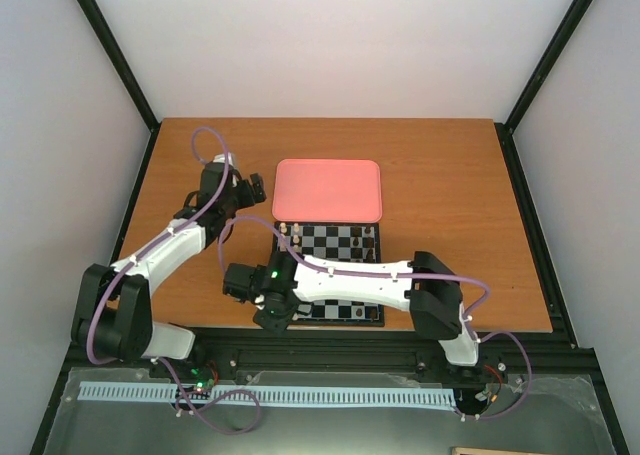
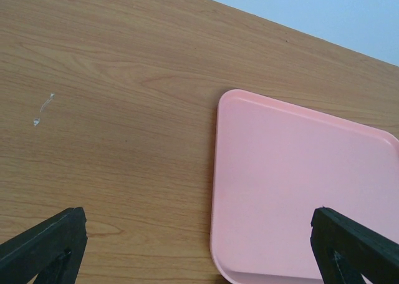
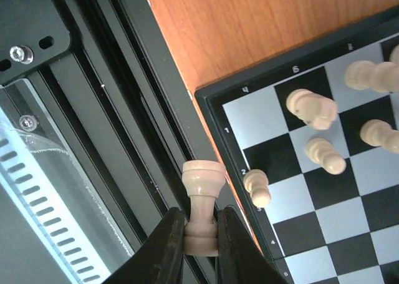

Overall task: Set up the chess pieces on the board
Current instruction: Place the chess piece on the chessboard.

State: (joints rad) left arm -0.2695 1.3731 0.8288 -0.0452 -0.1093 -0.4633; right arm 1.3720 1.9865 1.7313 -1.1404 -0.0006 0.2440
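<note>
My right gripper is shut on the top of a cream rook. The piece hangs over the black rail just off the board's corner. Several cream chess pieces stand on that corner's squares, among them a pawn and a taller piece. From above, the board lies under the right arm, with the right gripper at its near left corner. My left gripper is open and holds nothing, hovering just left of the pink tray.
The pink tray sits just beyond the board, with the left gripper beside its left edge. A black frame rail and a slotted white strip run along the table's near edge. Bare wood lies to the tray's left.
</note>
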